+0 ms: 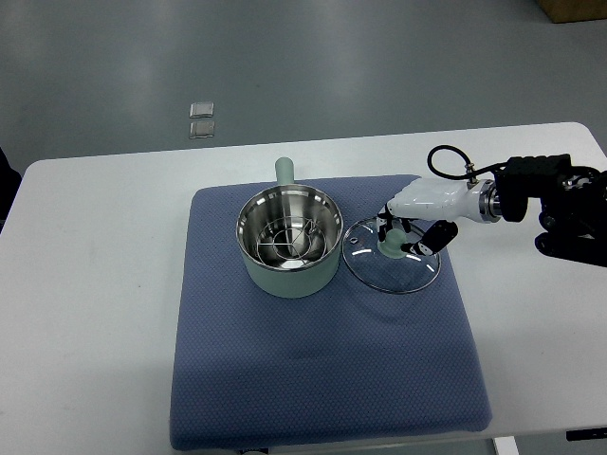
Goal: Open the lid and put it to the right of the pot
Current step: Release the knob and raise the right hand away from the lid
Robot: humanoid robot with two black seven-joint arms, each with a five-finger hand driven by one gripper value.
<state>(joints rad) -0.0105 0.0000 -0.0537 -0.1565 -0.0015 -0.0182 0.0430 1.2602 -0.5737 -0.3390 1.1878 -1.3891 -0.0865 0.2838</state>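
A pale green pot (288, 245) with a steel inside and a wire rack in it stands open on the blue mat (313, 379), its handle pointing to the far side. The glass lid (391, 258) lies flat on the mat just right of the pot, its pale green knob (390, 248) up. My right hand (403, 234) comes in from the right and hangs over the lid, fingers around the knob. I cannot tell whether they still grip it. The left arm is out of view.
The blue mat lies on a white table (95, 313). Two small clear squares (200, 120) lie on the grey floor beyond the table. A brown box corner (574, 8) shows at the top right.
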